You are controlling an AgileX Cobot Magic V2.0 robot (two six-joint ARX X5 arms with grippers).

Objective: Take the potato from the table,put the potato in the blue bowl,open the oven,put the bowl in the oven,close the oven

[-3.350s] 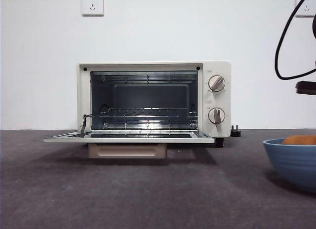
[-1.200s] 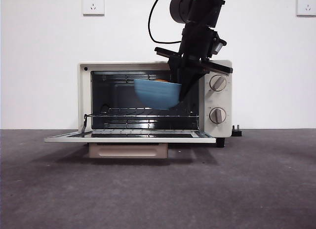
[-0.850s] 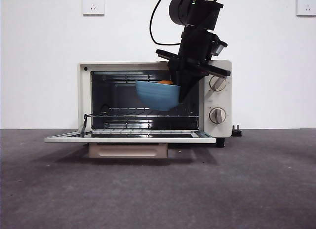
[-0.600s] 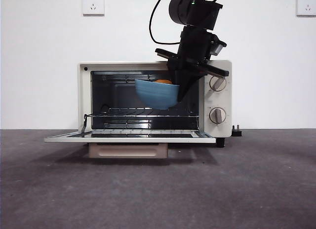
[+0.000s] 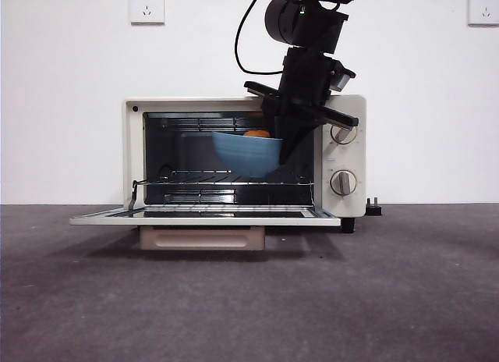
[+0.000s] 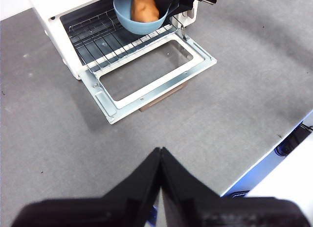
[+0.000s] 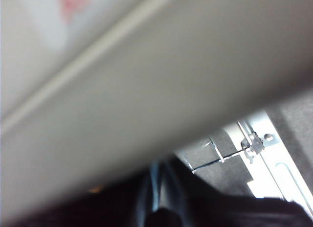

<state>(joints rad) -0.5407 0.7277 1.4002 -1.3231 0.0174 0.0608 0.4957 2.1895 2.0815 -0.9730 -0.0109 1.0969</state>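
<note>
The potato (image 6: 143,6) is sitting inside the blue bowl (image 5: 247,154), its orange-brown top just showing above the rim in the front view. The bowl is hanging in the mouth of the oven (image 5: 243,157), above the wire rack (image 5: 230,177) and not touching it, toward the side of the cavity nearest the two knobs (image 5: 341,182). The right pincer (image 5: 287,147) is clamping the bowl by the part of its rim nearest the knobs, one jaw inside and one outside, with the dark arm coming down from above in front of the oven's upper corner. Its own wrist camera is pressed close to the cream casing and is showing mostly blur, with a sliver of blue rim between the dark jaws and a bit of rack and door hinge beyond.

The oven door (image 6: 155,71) is lying fully open and flat, its glass pane facing up just above the tabletop (image 5: 249,299). The oven is standing on the dark grey tabletop against a white wall.

The left pincer (image 6: 160,161) is hanging high over the tabletop, well apart from the oven, with its two black jaws pressed together and gripping nothing.
</note>
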